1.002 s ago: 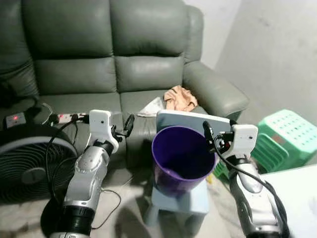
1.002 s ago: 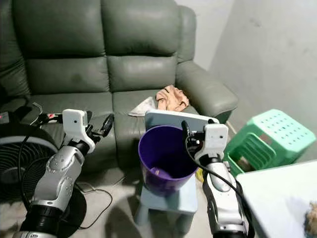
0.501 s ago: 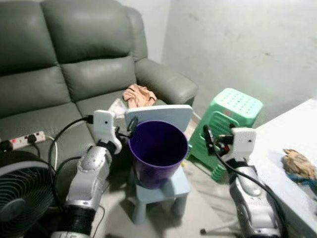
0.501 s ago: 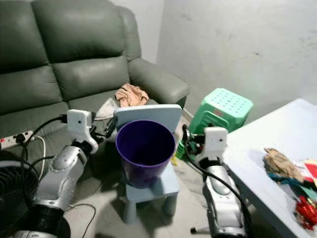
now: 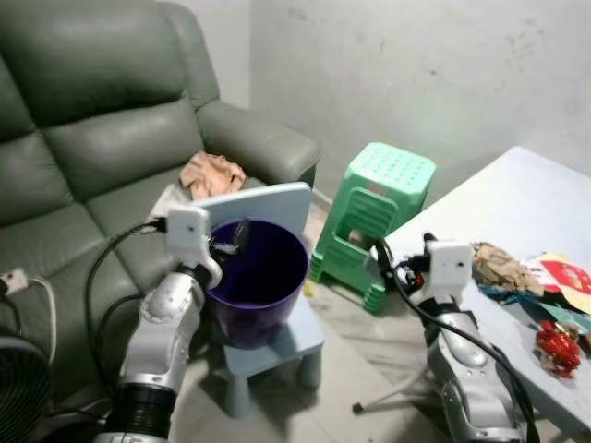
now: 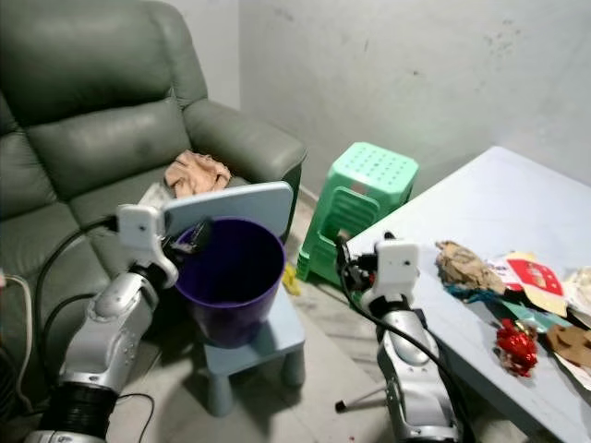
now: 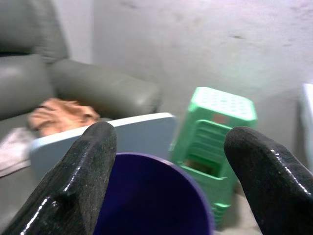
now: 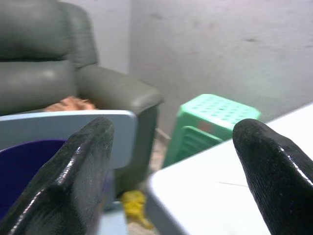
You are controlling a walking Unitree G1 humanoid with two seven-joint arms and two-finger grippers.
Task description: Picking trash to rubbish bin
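Purple rubbish bin (image 6: 228, 277) is standing upright on a small blue chair (image 6: 268, 337), mouth opening straight up, chair back (image 6: 231, 205) rising behind it. Raised like this it is probably sitting at easy drop height for the arms.

Trash is lying on the white counter (image 6: 480, 212) at right: a crumpled brown wad (image 6: 462, 265), a red shiny wrapper (image 6: 515, 340), a red-and-white packet (image 6: 530, 275) and more scraps toward the right edge. The brown wad is lying flat, long axis running roughly left-far to right-near; the rest is too jumbled to give a direction. None of it is in the bin, though the bin's bottom is hard to see.

Left gripper (image 5: 238, 233) is hovering at the bin's left rim, fingers (image 7: 88, 166) spread apart and holding nothing. Right gripper (image 6: 343, 261) is raised between bin and counter edge, fingers (image 8: 83, 166) also released and empty, aimed toward the bin side, not yet at the trash.

A green stool (image 5: 379, 198) is standing far behind the chair, an orange cloth (image 5: 211, 173) is lying on the grey sofa (image 5: 92, 138).
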